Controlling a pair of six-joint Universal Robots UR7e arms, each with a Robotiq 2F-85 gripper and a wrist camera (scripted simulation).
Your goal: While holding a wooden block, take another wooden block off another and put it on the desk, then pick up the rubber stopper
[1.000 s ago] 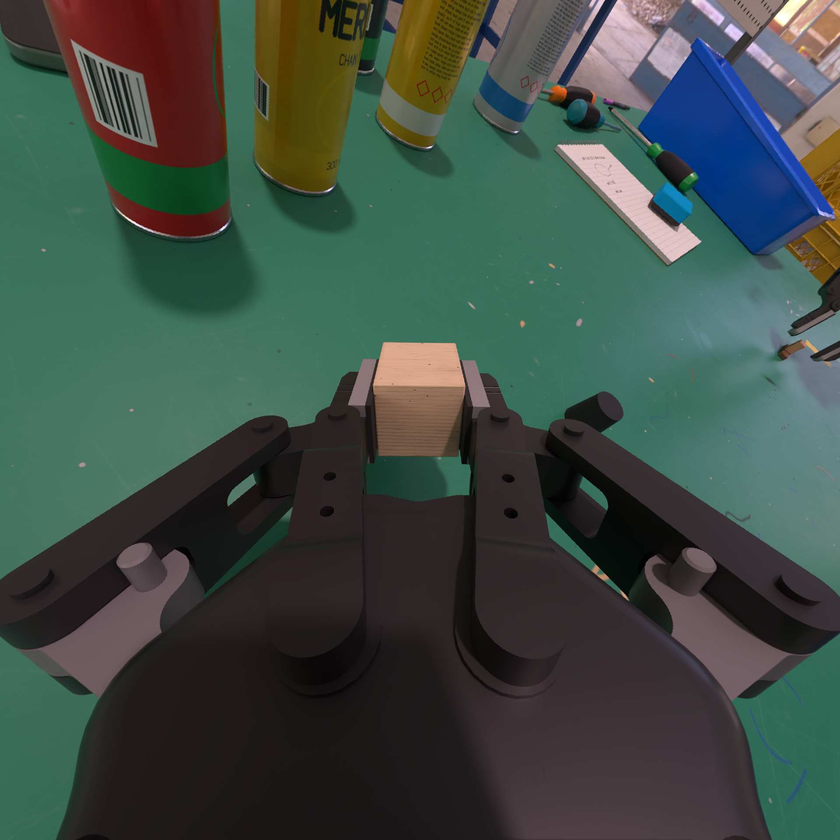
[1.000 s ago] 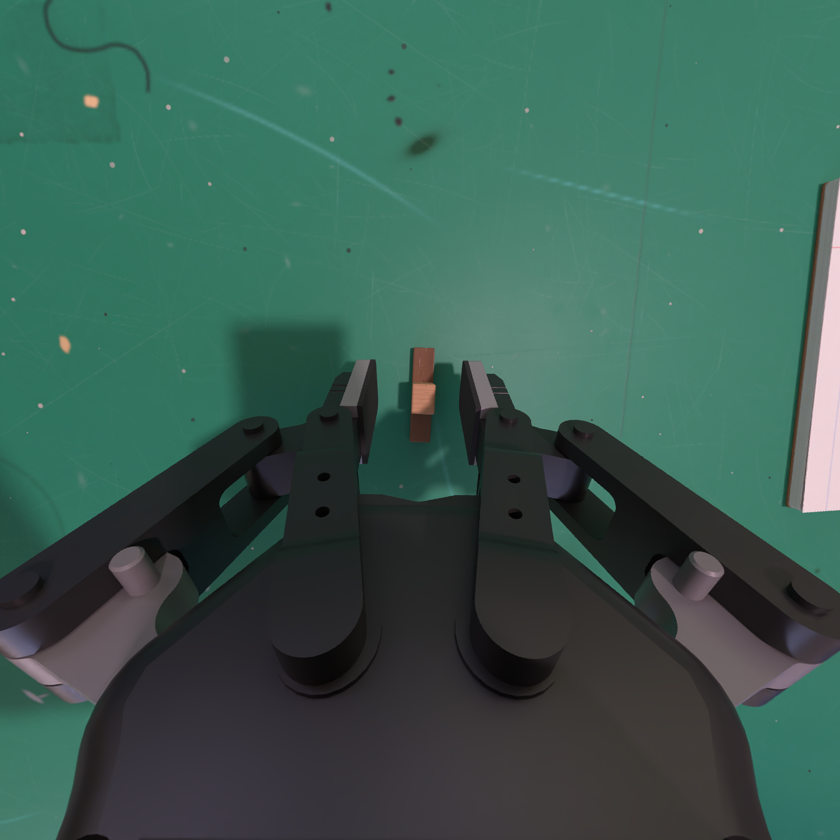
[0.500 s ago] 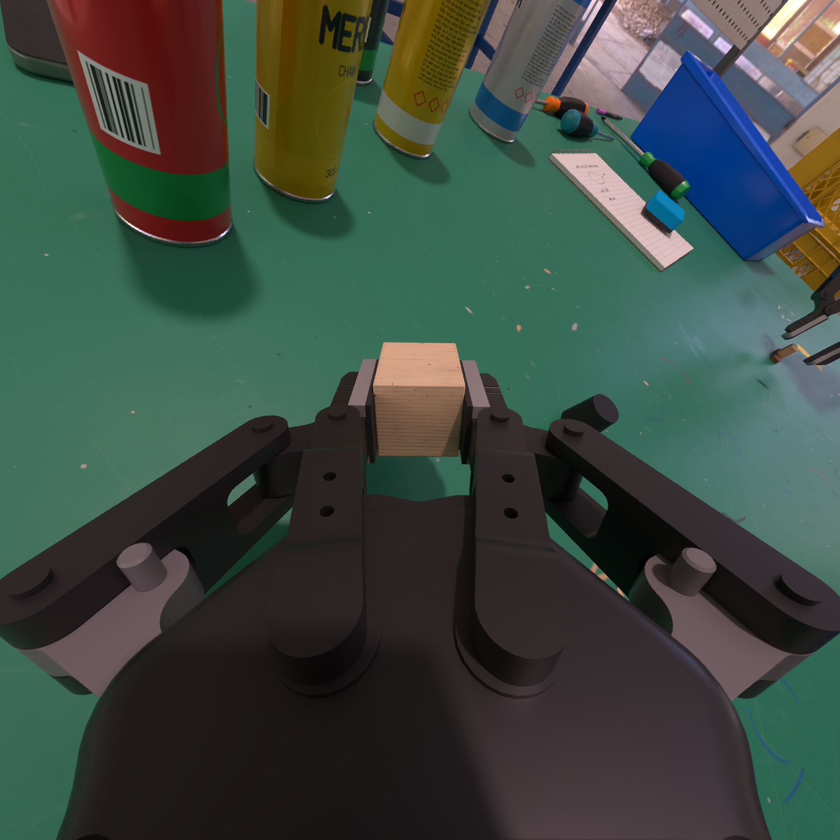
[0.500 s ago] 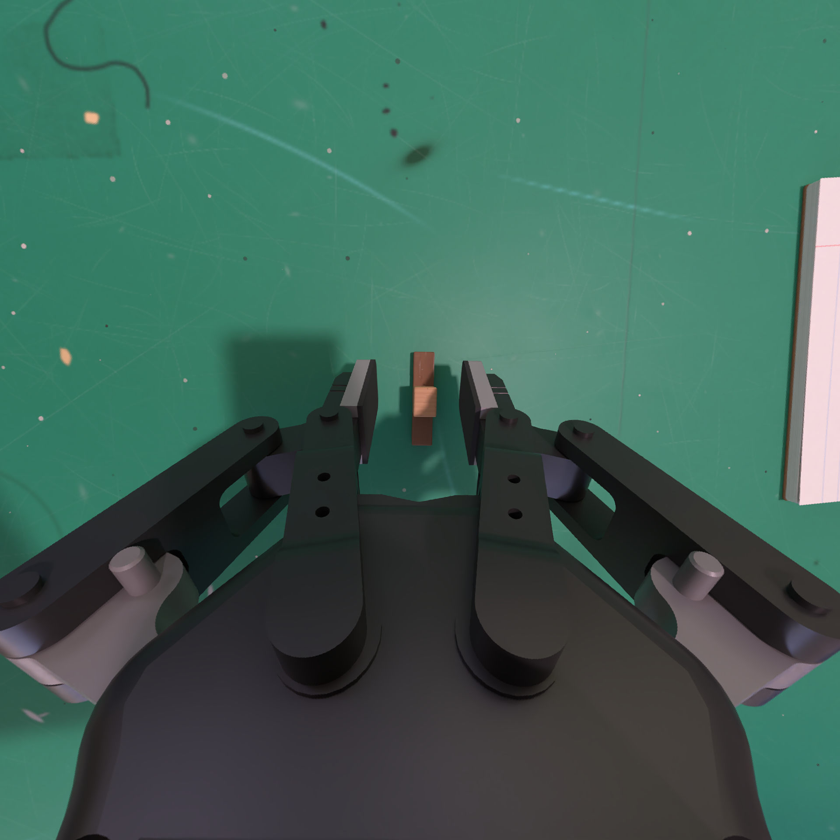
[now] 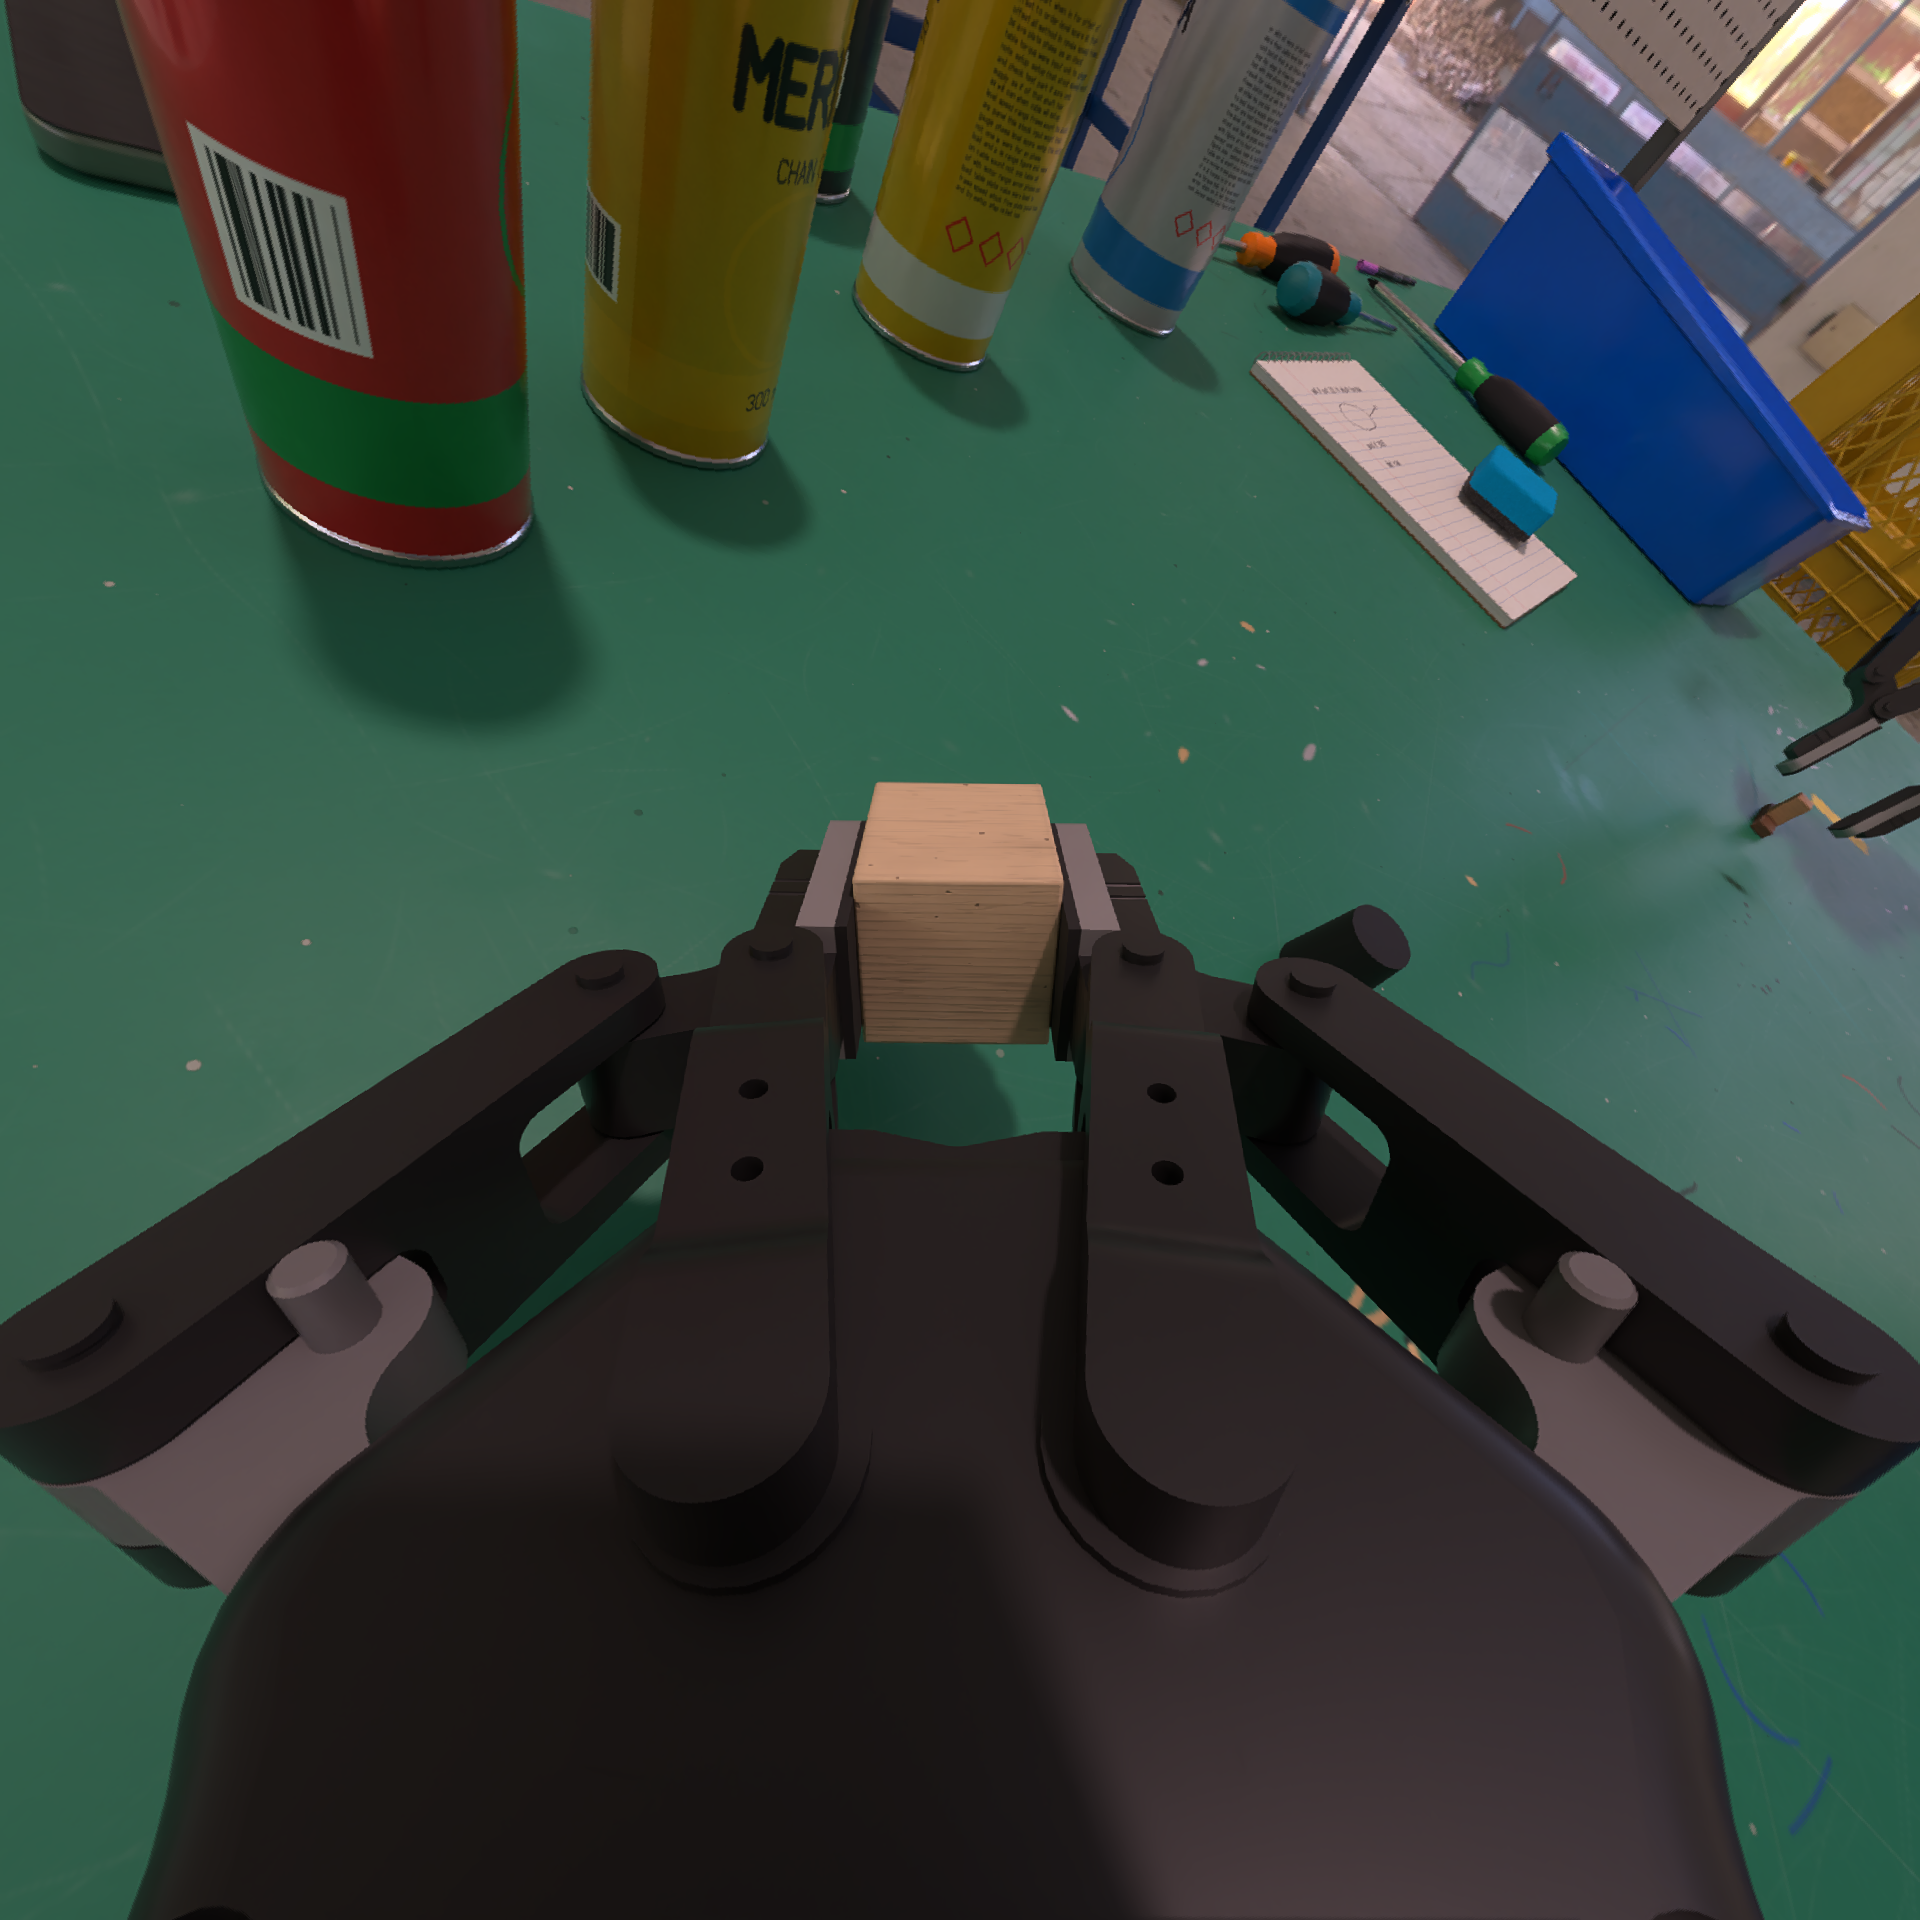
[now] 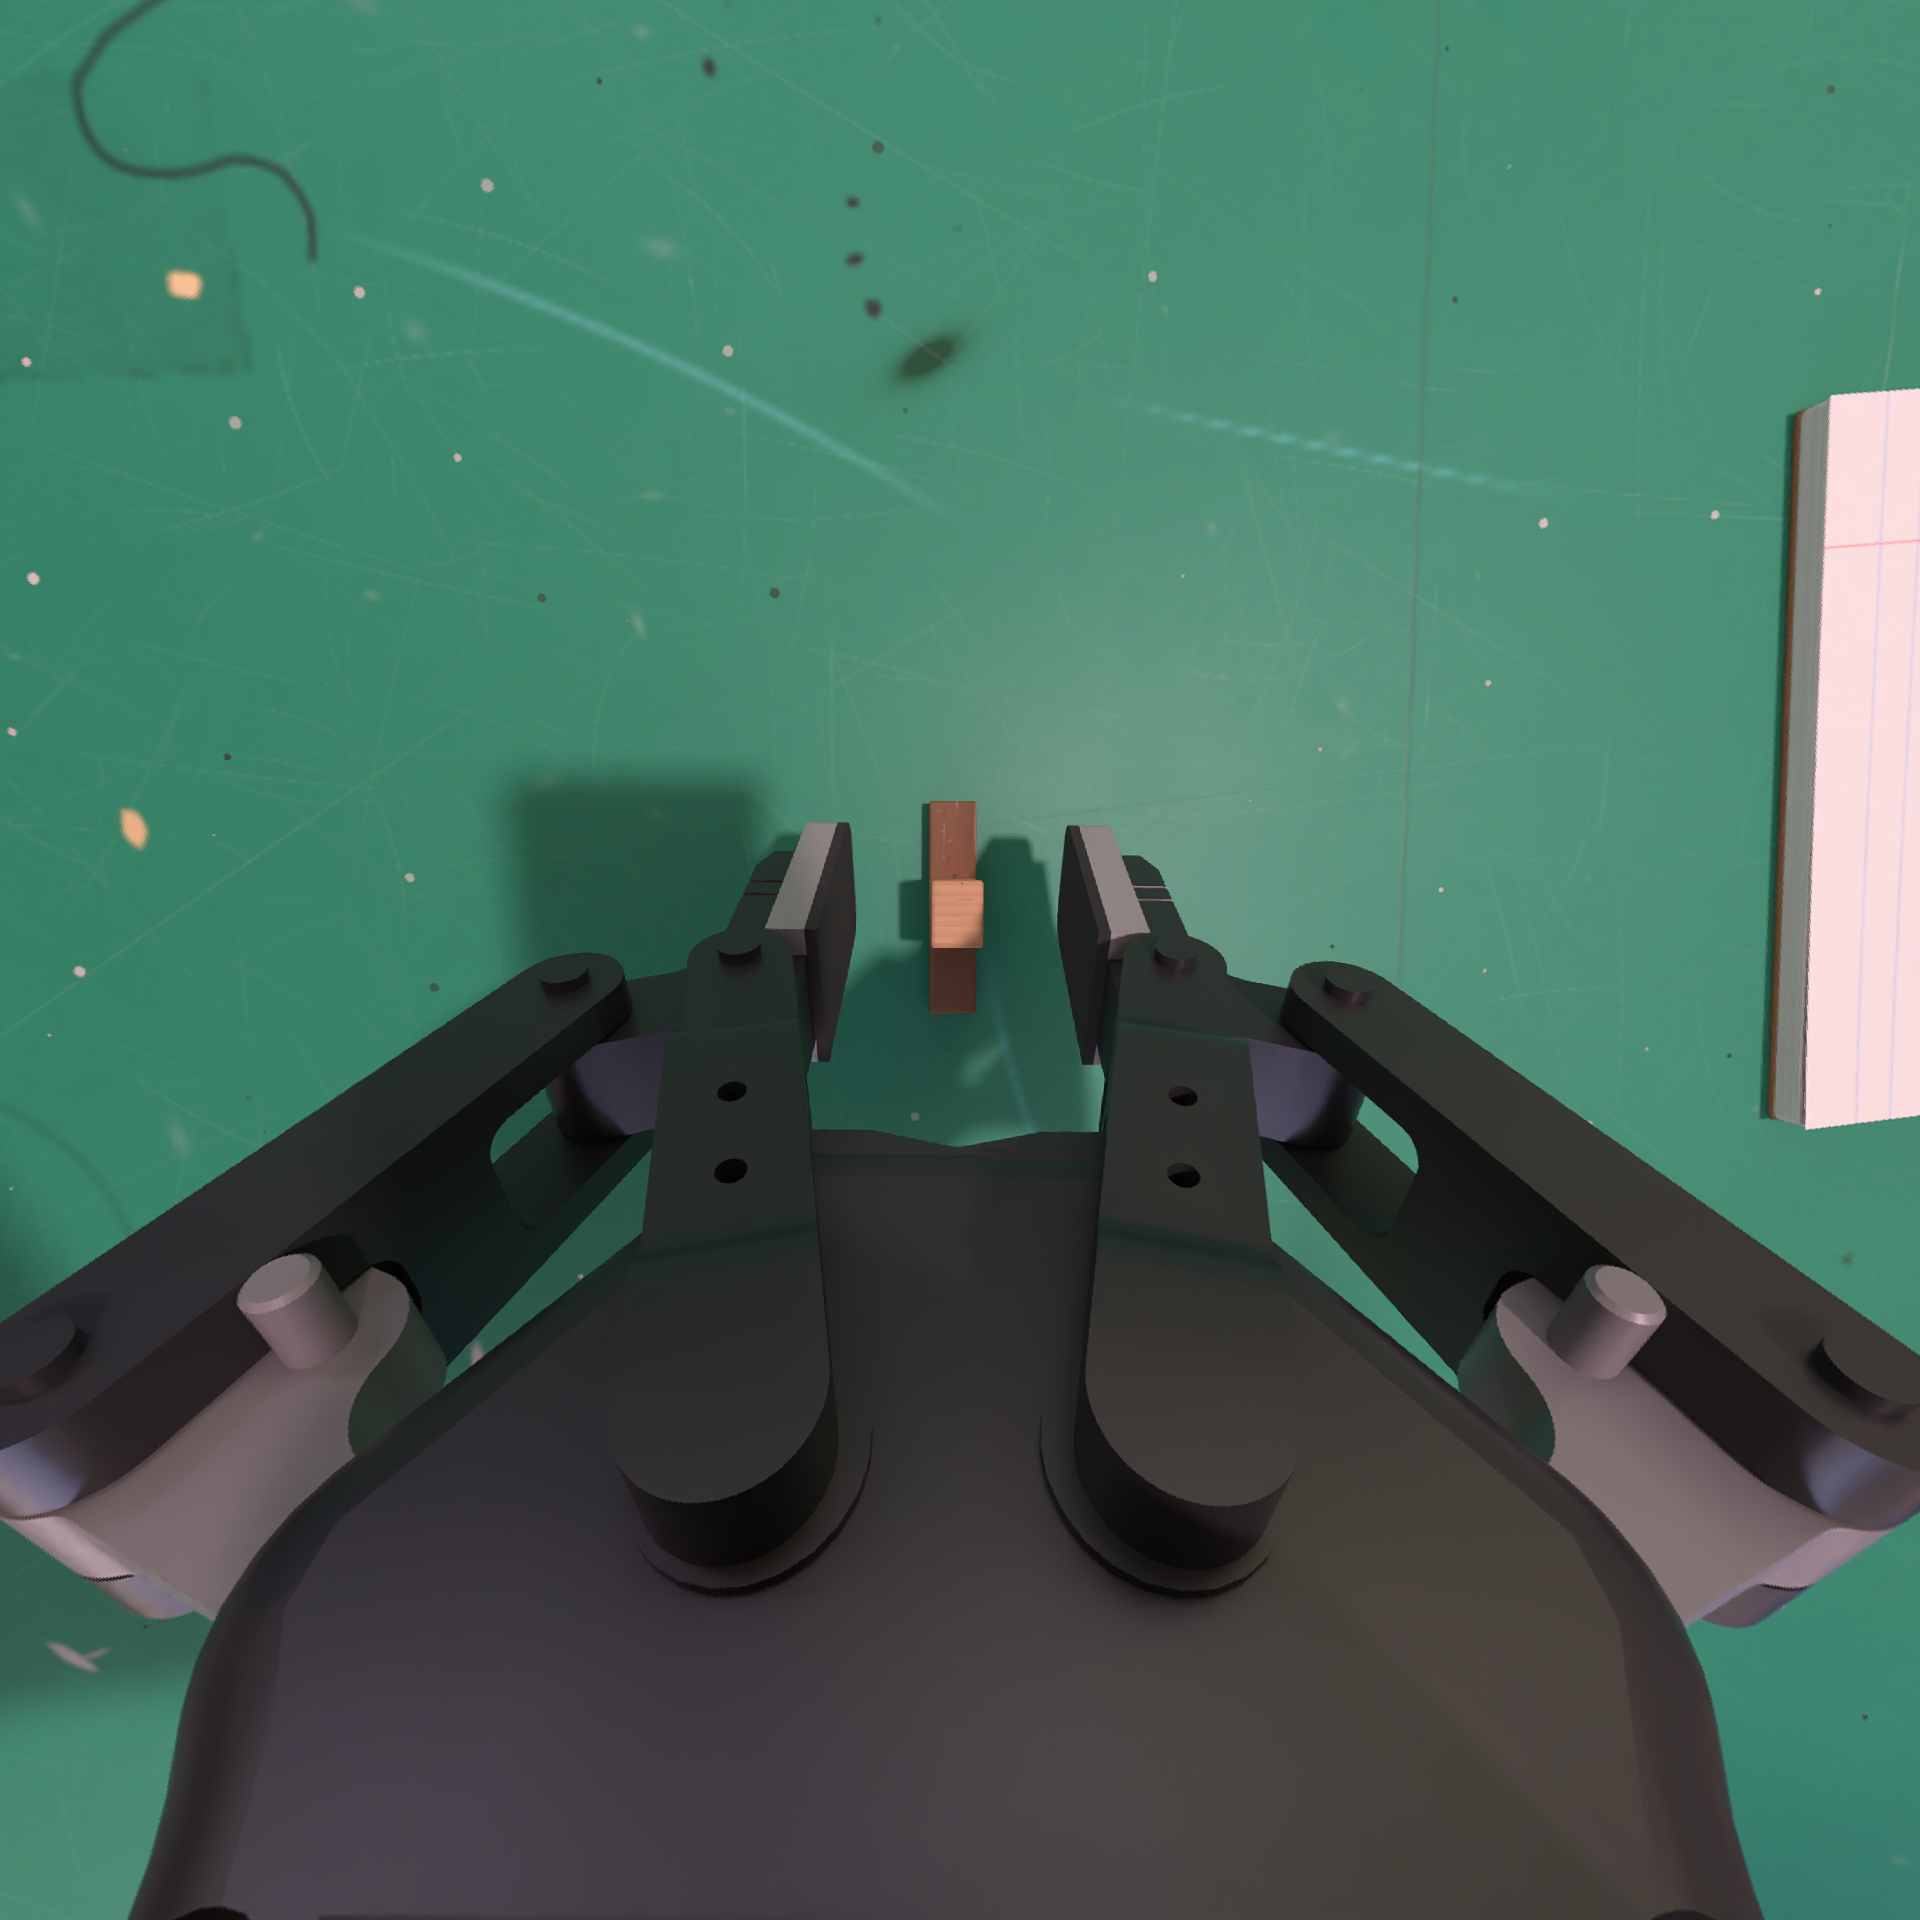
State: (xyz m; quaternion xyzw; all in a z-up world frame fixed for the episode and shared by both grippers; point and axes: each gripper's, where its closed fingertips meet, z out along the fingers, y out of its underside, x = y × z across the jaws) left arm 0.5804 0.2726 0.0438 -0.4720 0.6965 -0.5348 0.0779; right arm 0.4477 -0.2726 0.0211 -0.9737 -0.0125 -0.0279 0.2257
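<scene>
Green desk (image 6: pixel 1247 623) | left claw (image 5: pixel 958 914) clamps pale block (image 5: pixel 956 914) | right claw (image 6: pixel 956 935) apart

The spray cans (image 5: pixel 374 260) are cut by the top edge. The notepad (image 6: pixel 1860 758) is cut by the right edge. Beside the notepad (image 5: pixel 1413 488), the right gripper (image 5: pixel 1860 769) shows only fingertips, and the wooden blocks (image 5: pixel 1779 816) are too small to separate.

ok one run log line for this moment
left gripper: shut on pale block | right gripper: open above small block stacked on dark block | stage: pre-grasp
</scene>
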